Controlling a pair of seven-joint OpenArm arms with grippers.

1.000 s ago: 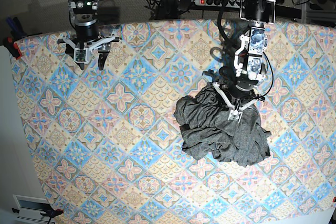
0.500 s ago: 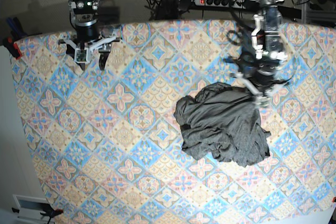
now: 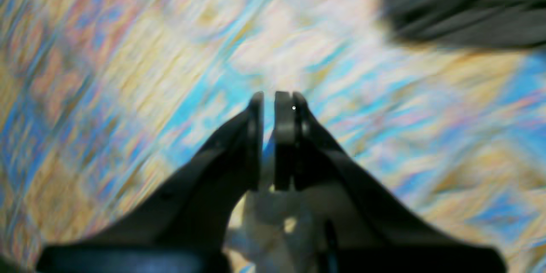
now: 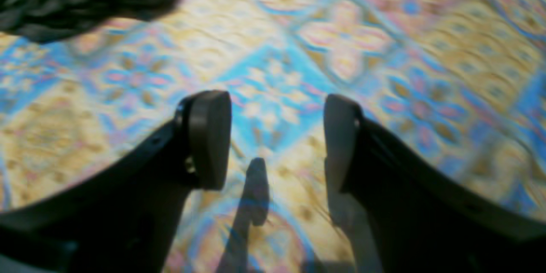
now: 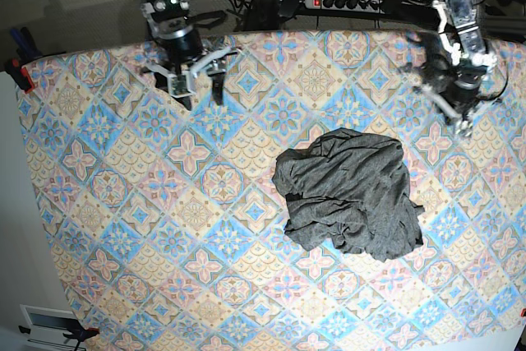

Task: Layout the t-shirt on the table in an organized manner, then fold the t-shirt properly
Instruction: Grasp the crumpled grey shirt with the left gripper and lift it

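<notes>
t-shirt (image 5: 348,193) crumpled, right of bench (image 5: 123,203) centre | my left tool (image 5: 462,127) closed, empty, far-right edge | my right tool (image 5: 200,92) open, far edge

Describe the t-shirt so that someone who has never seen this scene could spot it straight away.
Start from the table, which fills the base view under a pastel blue, pink and cream diamond-tile cloth. Right of its middle lies the t-shirt, a crumpled heap. It is the only plain dark grey thing on that patterned surface, and neither gripper touches it.
</notes>
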